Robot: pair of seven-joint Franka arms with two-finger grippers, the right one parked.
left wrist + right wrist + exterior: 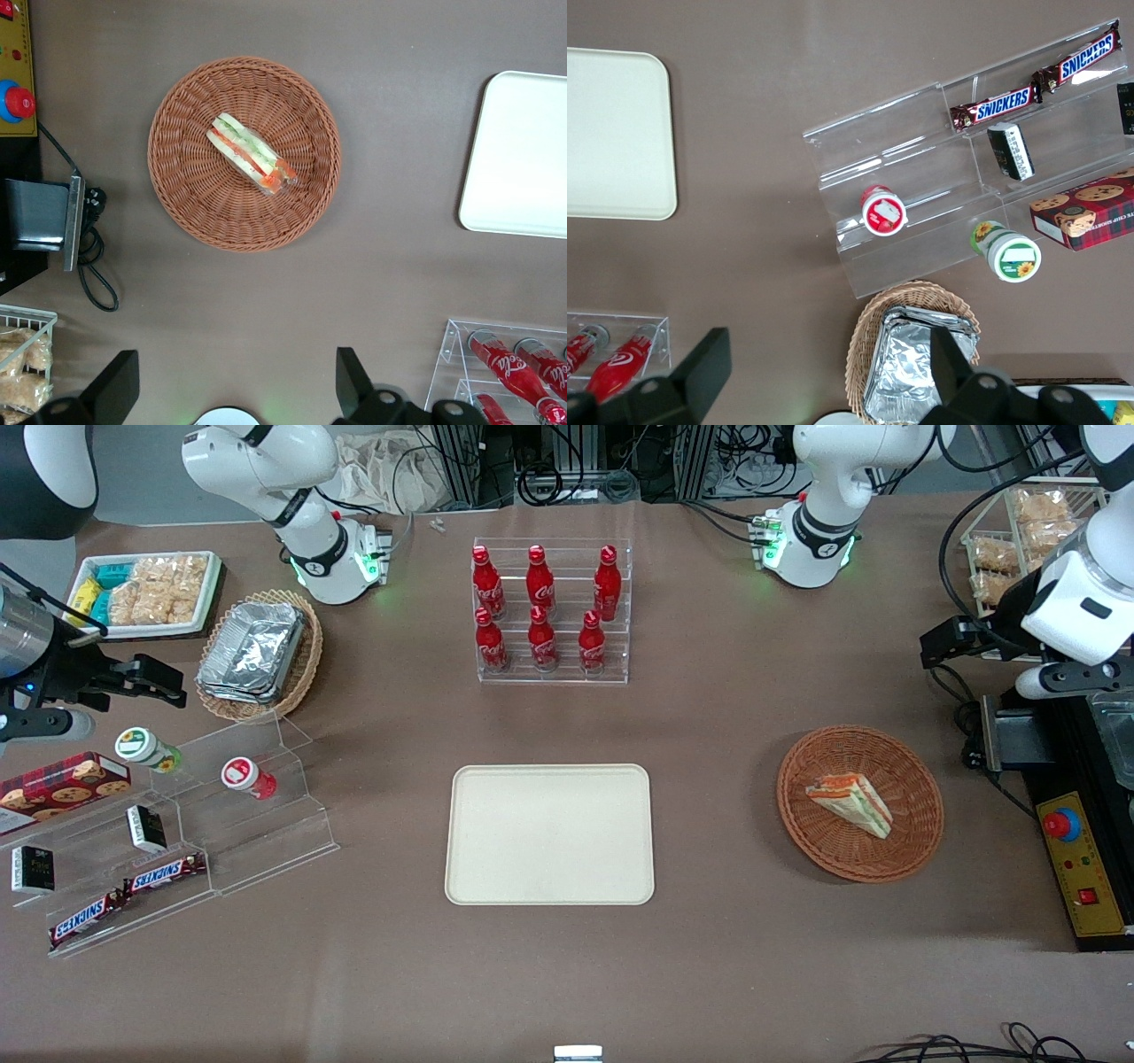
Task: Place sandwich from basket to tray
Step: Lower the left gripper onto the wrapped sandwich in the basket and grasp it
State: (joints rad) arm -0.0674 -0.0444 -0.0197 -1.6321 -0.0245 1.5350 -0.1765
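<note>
Nothing is being carried yet: the sandwich (850,803) is lying in the basket (921,825), the tray (549,834) is sitting bare, and the hand (235,385) is being held spread wide, well above the table.

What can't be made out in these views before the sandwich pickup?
- Sandwich: its underside is hidden by the basket it lies in, in both views.
- Tray: cut off by the wrist view's edge.
- Gripper: open above the bare table; fingers cut off by the wrist view's edge, but seen from the front.
</note>
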